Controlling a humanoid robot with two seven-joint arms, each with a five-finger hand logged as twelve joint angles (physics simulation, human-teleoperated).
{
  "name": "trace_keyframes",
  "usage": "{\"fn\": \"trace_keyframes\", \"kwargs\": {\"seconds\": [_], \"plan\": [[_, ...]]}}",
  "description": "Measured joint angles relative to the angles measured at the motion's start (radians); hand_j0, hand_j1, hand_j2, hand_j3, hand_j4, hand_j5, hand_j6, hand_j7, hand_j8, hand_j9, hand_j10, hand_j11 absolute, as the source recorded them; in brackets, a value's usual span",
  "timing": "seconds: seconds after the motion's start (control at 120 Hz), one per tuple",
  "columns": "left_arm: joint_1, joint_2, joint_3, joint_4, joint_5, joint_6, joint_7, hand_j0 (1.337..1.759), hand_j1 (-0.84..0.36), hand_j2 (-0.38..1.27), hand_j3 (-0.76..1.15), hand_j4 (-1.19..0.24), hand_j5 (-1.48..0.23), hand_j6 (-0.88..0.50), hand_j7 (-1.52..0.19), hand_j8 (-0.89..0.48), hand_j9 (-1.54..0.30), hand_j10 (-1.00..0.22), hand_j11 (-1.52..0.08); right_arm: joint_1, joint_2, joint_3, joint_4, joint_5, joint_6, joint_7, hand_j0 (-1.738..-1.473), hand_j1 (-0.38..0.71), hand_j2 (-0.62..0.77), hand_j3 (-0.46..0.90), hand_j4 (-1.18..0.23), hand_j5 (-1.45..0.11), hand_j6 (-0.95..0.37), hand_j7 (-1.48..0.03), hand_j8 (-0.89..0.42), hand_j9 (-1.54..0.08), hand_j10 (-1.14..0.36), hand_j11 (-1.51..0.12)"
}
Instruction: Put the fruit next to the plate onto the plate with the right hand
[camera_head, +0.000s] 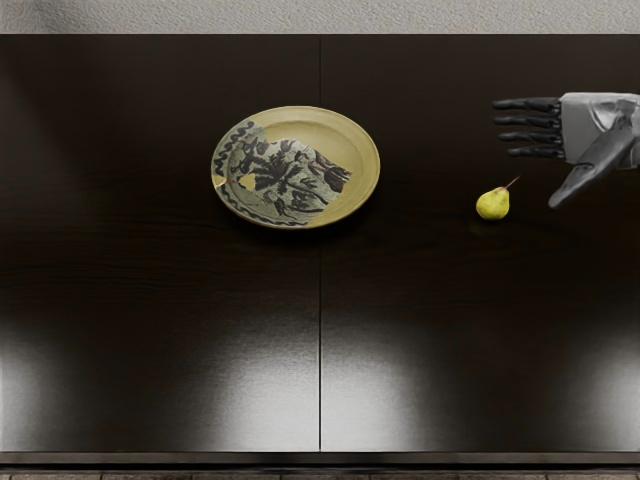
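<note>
Hovering open, R hand (560, 135) near pear (492, 203); plate (350, 140) apart.

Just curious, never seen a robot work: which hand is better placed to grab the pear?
Right. The right hand hangs open near the pear, which lies off the plate; no left hand shows.

A dark, glossy table (150, 300) fills nearly the whole view. A thin straight seam (320, 330) runs down its middle from far edge to near edge, splitting the top into two halves. Soft pale patches of reflected light (250, 390) lie across the near part. Beyond the far edge runs a grey speckled strip (300, 15); below the near edge, a narrow brownish band (300, 475).
</note>
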Motion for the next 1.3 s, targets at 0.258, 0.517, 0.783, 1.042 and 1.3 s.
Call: {"fn": "trace_keyframes", "kwargs": {"seconds": [0.258,0.517,0.783,1.042,1.3], "plan": [[0.000,0.000,0.000,0.000,0.000,0.000,0.000,1.657,0.35,0.00,0.00,0.00,0.00,0.00,0.00,0.00,0.00,0.00,0.00,0.095,0.092,0.019,0.043,-0.461,-0.008,-0.039,-1.657,-0.34,0.00,0.00,-0.01,-0.03,-0.01,-0.02,-0.01,-0.02,-0.01,-0.02],[0.000,0.000,0.000,0.000,0.000,0.000,0.000,1.658,0.35,0.00,0.00,0.00,0.00,0.00,0.00,0.00,0.00,0.00,0.00,0.129,0.274,-0.084,0.052,-1.087,-0.181,-0.040,-1.658,-0.33,0.00,0.00,-0.02,-0.03,-0.02,-0.02,-0.02,-0.02,-0.02,-0.02],[0.000,0.000,0.000,0.000,0.000,0.000,0.000,1.658,0.35,0.00,0.00,0.00,0.00,0.00,0.00,0.00,0.00,0.00,0.00,0.104,0.350,-0.352,0.014,-1.194,-0.537,-0.037,-1.658,-0.23,-0.02,0.00,-0.11,-0.14,-0.11,-0.14,-0.11,-0.14,-0.11,-0.14],[0.000,0.000,0.000,0.000,0.000,0.000,0.000,1.658,0.35,0.00,0.00,0.00,0.00,0.00,0.00,0.00,0.00,0.00,0.00,0.096,0.416,-0.481,-0.051,-1.205,-0.712,-0.040,-1.658,-0.12,-0.04,0.00,-0.20,-0.25,-0.20,-0.25,-0.20,-0.25,-0.20,-0.25],[0.000,0.000,0.000,0.000,0.000,0.000,0.000,1.658,0.35,0.00,0.00,0.00,0.00,0.00,0.00,0.00,0.00,0.00,0.00,0.080,0.443,-0.527,-0.073,-1.207,-0.816,-0.048,-1.658,-0.02,-0.05,0.00,-0.28,-0.36,-0.28,-0.36,-0.28,-0.36,-0.28,-0.36]]}}
